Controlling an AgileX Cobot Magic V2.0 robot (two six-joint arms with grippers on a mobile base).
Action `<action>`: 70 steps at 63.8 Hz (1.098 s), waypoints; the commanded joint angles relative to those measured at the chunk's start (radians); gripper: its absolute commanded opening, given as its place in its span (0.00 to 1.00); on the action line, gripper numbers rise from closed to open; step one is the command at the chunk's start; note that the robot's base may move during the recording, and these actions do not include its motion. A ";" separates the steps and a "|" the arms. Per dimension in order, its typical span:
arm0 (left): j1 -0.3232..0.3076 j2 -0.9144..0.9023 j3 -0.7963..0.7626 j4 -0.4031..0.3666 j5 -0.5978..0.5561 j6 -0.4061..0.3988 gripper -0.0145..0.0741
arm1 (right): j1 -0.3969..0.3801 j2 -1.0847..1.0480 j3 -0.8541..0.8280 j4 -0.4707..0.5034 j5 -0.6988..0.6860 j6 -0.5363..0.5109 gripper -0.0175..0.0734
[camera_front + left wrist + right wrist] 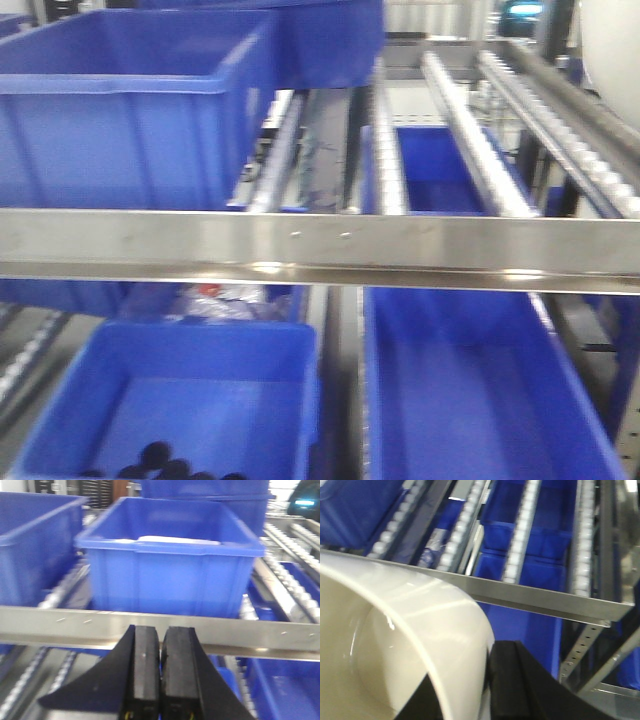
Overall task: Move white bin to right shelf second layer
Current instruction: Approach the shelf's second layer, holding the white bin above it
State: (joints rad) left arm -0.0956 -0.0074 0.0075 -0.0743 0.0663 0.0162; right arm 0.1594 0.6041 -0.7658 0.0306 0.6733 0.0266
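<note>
Your left gripper (161, 670) hung shut and empty before the blue crate (170, 560). Your right gripper (487, 690) pinched the white bin (395, 645) by its rim — the roller shelf (520, 550) lay ahead and above, its front rail (530, 596) crossing the path.

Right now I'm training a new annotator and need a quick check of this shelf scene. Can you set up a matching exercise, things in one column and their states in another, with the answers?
Things:
1. white bin
2. left gripper
3. blue crate straight ahead of the left wrist camera
4. lower-left blue crate in the front view

States:
A. jaws closed together, holding nothing
B. holds a few small dark round items
C. sits on the roller level behind the front rail
D. rim pinched by the right gripper

Pairs: 1-D, 2-A, 3-C, 4-B
</note>
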 commanded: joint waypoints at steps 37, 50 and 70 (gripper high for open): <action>-0.006 -0.002 0.037 -0.001 -0.086 -0.007 0.26 | -0.007 0.002 -0.030 0.000 -0.093 0.002 0.25; -0.006 -0.002 0.037 -0.001 -0.086 -0.007 0.26 | -0.007 0.002 -0.030 0.000 -0.093 0.002 0.25; -0.006 -0.002 0.037 -0.001 -0.086 -0.007 0.26 | -0.007 0.002 -0.030 0.000 -0.093 0.002 0.25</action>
State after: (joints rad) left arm -0.0956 -0.0074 0.0075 -0.0743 0.0663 0.0162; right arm 0.1594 0.6041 -0.7658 0.0306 0.6733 0.0266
